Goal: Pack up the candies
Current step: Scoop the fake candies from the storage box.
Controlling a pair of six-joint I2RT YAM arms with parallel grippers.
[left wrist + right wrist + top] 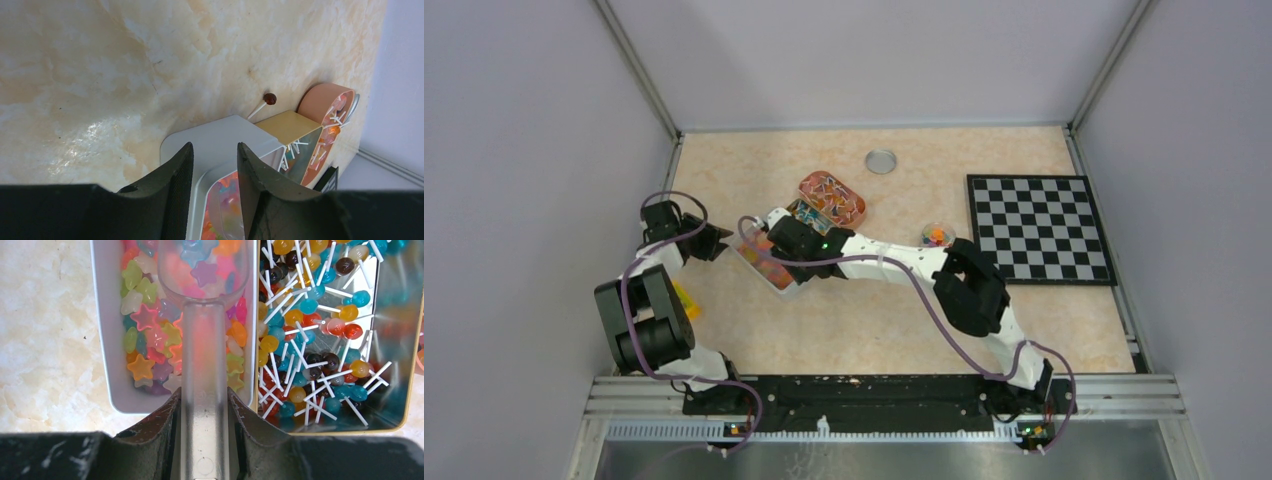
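Right gripper [204, 399] pinches the handle of a clear scoop [202, 345]; scoop bowl sits over the candies [147, 342], star-shaped, mixed colours, filling a white tray [102, 315] on the counter [100, 75]; tin [400, 370] of lollipops [310, 330] touches the tray's side. Left gripper [215, 156] is spread astride the tray's corner wall; cannot tell whether it clamps it; one loose lollipop [270, 98] lies just beyond.

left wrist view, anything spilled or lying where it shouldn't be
Yes. One dark brown ball lollipop on a white stick lies loose on the marbled beige tabletop, just beyond the white rectangular tin and the gold-edged tin. The other lollipops in view sit inside containers.
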